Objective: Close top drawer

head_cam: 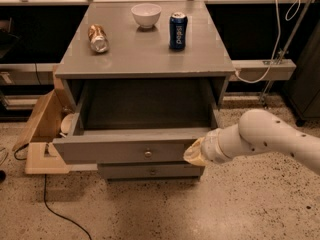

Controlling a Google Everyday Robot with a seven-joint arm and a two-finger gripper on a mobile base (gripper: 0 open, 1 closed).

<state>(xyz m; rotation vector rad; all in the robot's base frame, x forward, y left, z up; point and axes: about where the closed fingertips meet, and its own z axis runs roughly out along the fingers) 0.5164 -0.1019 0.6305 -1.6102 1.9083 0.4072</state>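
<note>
The top drawer (125, 149) is a wide grey drawer with a small round silver knob (148, 154) at the centre of its flat front. It stands pulled out from the grey cabinet (145, 54), about halfway, and its inside looks empty. My gripper (194, 153) is at the end of a white arm that comes in from the right. It is pressed against the right end of the drawer front. A second grey knobbed drawer front (152, 171) shows just below it.
On the cabinet top stand a white bowl (146, 15), an upright blue can (178, 30) and a brown can lying on its side (98, 38). A cardboard box (42, 134) sits on the floor at the cabinet's left. A black cable (55, 204) runs across the speckled floor.
</note>
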